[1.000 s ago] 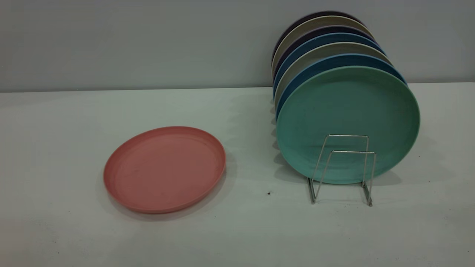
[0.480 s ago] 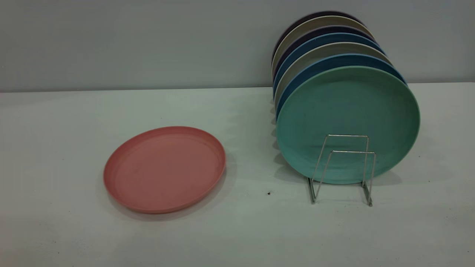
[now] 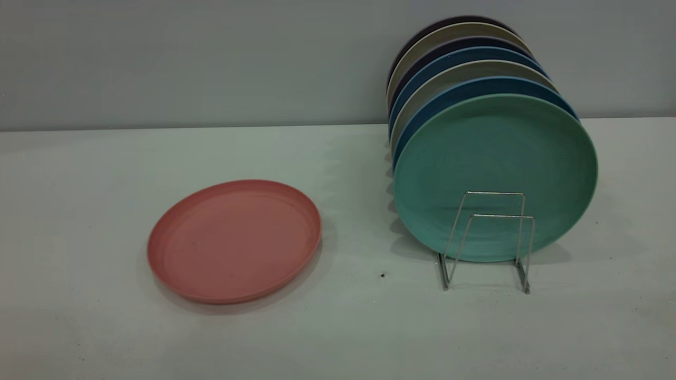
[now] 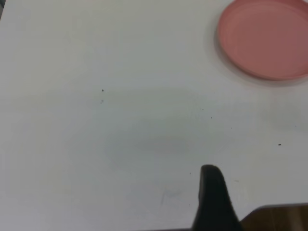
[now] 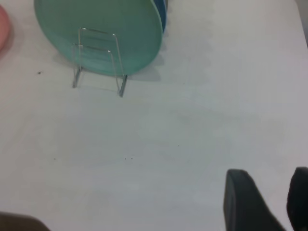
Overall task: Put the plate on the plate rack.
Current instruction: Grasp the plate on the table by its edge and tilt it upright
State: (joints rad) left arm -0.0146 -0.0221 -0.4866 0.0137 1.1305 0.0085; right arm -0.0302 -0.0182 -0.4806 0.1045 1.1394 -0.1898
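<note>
From the exterior view, the round matte salmon-pink plastic plate (image 3: 234, 241) lies flat on the pale table (image 3: 338, 327), face up, well apart from the thin silver wire plate rack (image 3: 488, 240) to its right; the rack holds a row of plates standing on edge, the teal-green plate (image 3: 495, 158) at the front, then blue plates (image 3: 470, 87) alternating with beige plates (image 3: 454, 71) and dark purple ones farther back, each standing in its own slot; two upright wire loops at the near end stand bare, in front of the teal-green plate; a small dark speck (image 3: 382, 275) sits on the table between the pink plate and the rack; neither arm shows here.

The left wrist view looks down on bare table with the pink plate (image 4: 267, 38) at one corner, untouched; only one dark finger (image 4: 214, 197) of the left gripper shows at the frame's edge, so I cannot tell how far it is spread; it holds nothing visible and hovers well apart from the plate.

The right wrist view shows the rack (image 5: 98, 60) and the teal-green plate (image 5: 101, 29) from the front, with a sliver of pink at the edge; the right gripper (image 5: 267, 199) shows two dark fingers (image 5: 243, 199) with a clear gap between them, parted and empty, over bare table well apart from the rack.
</note>
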